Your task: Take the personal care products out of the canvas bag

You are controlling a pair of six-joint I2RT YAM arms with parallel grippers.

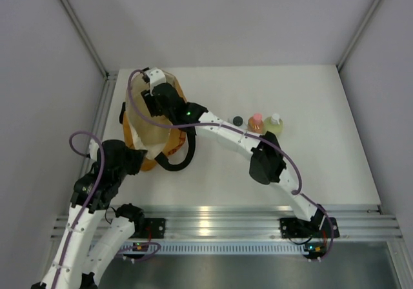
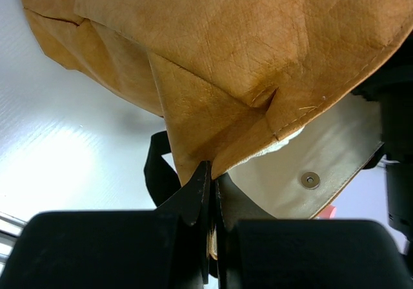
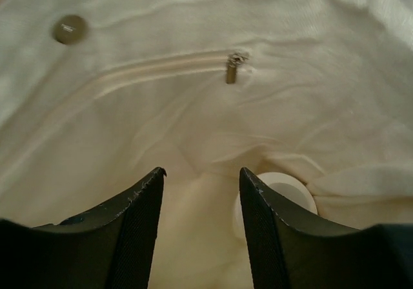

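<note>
Inside the canvas bag [image 1: 139, 118], the right pincer [image 3: 201, 173] stands part open with nothing between its fingers. A bottle's cream cap [image 3: 284, 184] lies just outside the gap, half hidden behind 1 finger, nested in a fold of lining [image 3: 193, 108]. Left pincer [image 2: 210, 173] is clamped on the bag's rim, holding the mouth up. 3 bottles [image 1: 256, 122] stand on the counter [image 1: 310, 160], right of the bag. Risk: closing from this offset pinches lining or knocks the cap deeper. A slipping left grip would collapse the mouth.
</note>
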